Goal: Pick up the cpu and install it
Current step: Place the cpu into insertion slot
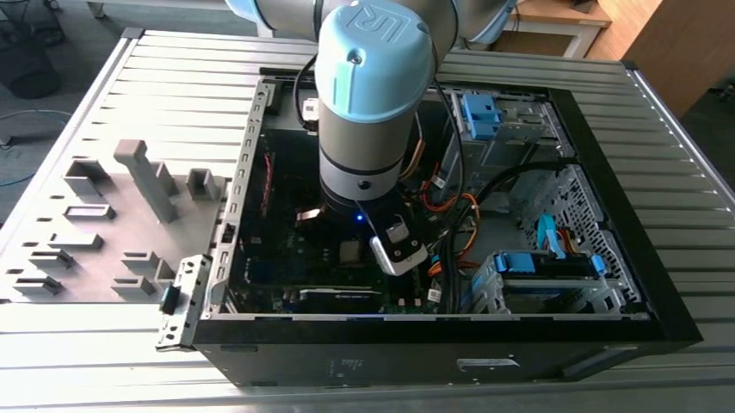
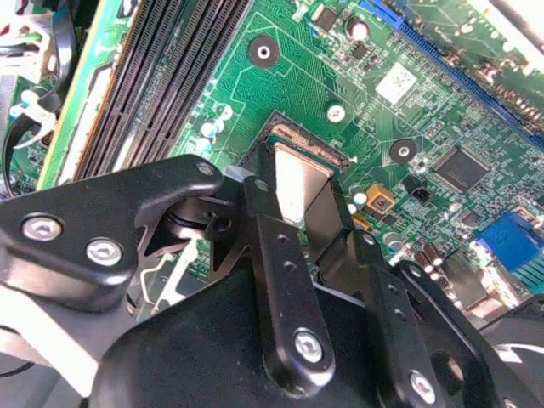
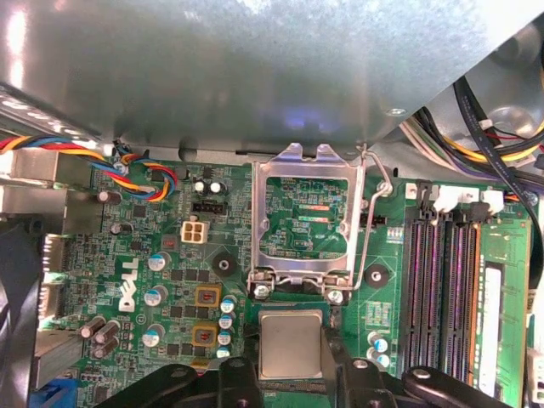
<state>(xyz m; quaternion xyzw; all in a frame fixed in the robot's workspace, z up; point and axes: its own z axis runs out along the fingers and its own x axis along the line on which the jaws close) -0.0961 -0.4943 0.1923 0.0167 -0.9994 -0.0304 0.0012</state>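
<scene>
Arm: the big grey-and-blue arm (image 1: pixel 373 95) reaches straight down into the open PC case (image 1: pixel 460 366), which lies on its side on the slatted metal desk (image 1: pixel 172 77).
Pincer: in the second wrist view the pincer (image 2: pixel 299 204) is closed in on the cpu. One black finger (image 2: pixel 280 263) sits against each side of the chip, so it's pinching it by the edges.
Cpu: the cpu (image 3: pixel 291 342) is a little silvery square with its shiny top facing up. It's between the fingertips and right at the socket (image 2: pixel 310 146) on the green motherboard (image 3: pixel 170 255).
Seated or not: honestly can't tell whether it's fully down flat in the socket or just resting at it.
Socket frame: the metal load plate (image 3: pixel 302 163) is flipped up and open just beyond the chip. Its wire lever (image 3: pixel 380 204) is swung up alongside it.
Nearby on the board: the long RAM slots (image 3: pixel 442 289) run just beside the socket. A bundle of coloured wires (image 3: pixel 144 174) curls near the board's far edge under the case wall.
Outside the case: a grey tray (image 1: pixel 115 225) with plastic blocks sits on the desk at the exterior view's left, well apart from the pincer.
</scene>
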